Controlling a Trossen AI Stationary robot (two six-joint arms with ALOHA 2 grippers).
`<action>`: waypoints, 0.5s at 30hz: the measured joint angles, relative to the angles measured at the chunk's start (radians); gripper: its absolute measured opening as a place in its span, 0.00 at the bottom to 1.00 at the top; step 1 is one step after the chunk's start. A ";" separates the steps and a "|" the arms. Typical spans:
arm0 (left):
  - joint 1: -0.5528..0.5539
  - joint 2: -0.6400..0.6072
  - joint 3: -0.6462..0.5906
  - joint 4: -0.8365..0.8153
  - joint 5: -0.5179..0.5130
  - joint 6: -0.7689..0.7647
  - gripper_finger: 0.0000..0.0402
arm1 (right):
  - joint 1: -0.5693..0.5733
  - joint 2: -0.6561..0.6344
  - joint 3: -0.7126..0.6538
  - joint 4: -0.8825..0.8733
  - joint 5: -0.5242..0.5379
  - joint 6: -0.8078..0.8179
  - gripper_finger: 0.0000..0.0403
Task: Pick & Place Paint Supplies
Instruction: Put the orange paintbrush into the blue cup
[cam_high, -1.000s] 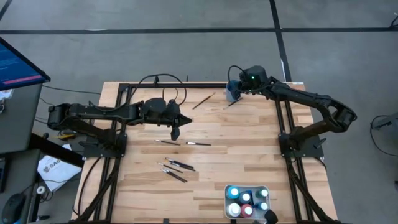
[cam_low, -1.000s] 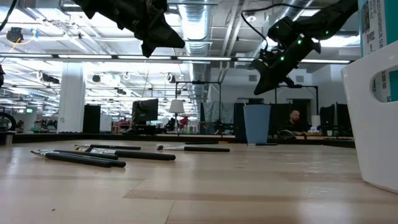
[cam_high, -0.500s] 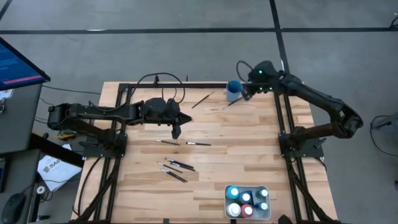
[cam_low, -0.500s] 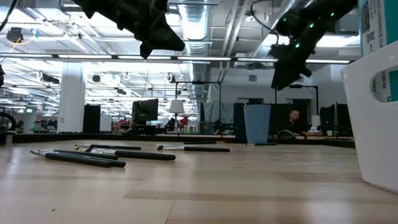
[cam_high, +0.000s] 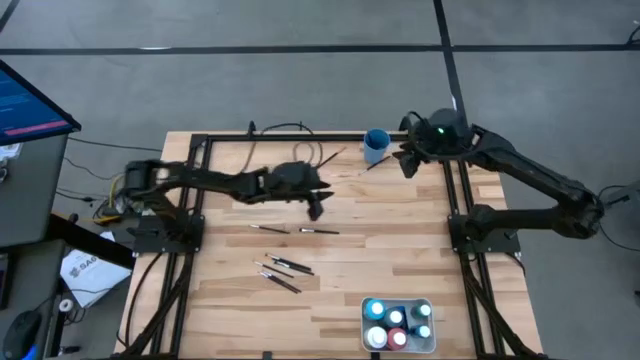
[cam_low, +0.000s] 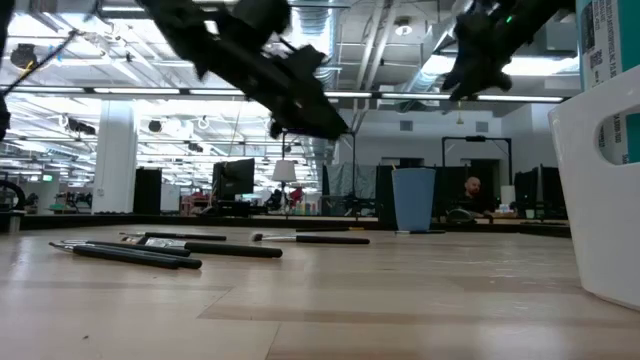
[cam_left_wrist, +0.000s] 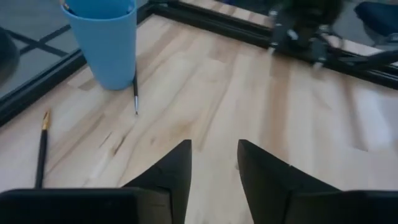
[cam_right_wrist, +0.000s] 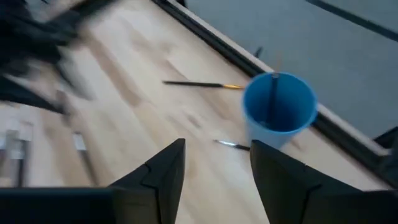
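While both arms hang above the pale wooden tabletop (cam_high: 400, 250), neither carries anything. The left gripper (cam_high: 316, 209) is over the middle of the boards, its fingers (cam_left_wrist: 174, 168) parted with a narrow gap and bare wood showing between them. Just on the near side of it lie two dark paintbrushes (cam_high: 295, 230) end to end; a loose cluster of more brushes (cam_high: 280, 272) lies farther toward the front edge, well apart from it.

The right gripper (cam_high: 408, 160) is up at the back of the table, its fingers (cam_right_wrist: 161, 171) spread with nothing between them. Just beside it, toward the left arm, stands the blue cup (cam_high: 376, 146), upright, with one thin brush (cam_right_wrist: 272, 96) standing inside it. A short brush (cam_left_wrist: 135, 93) lies against the cup's foot, and another brush (cam_high: 327, 160) lies on the wood beyond the cup, between the two grippers.

Well away from both grippers, at the front edge, sits the white tray (cam_high: 366, 305) holding the paint bottles (cam_high: 398, 326), whitish, blue and red, upright and close together. Black metal framing (cam_high: 300, 135) borders the table's back and sides.

Around the table the floor is grey concrete crossed by dark lines. From table height, the room behind is a large open hall with white columns, exposed ceiling ducts (cam_low: 330, 40) and strip lighting; a person (cam_low: 474, 190) sits far off behind the cup. A monitor (cam_high: 25, 100) shows at the left.
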 joint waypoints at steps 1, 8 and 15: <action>0.005 0.035 0.027 0.004 0.006 -0.001 0.31 | 0.014 -0.022 0.000 -0.012 0.000 0.021 0.42; 0.031 0.258 0.240 0.007 0.011 0.000 0.31 | 0.117 -0.125 0.000 -0.049 0.008 0.149 0.37; 0.075 0.418 0.412 0.005 -0.021 -0.022 0.31 | 0.209 -0.169 0.000 -0.056 0.008 0.208 0.33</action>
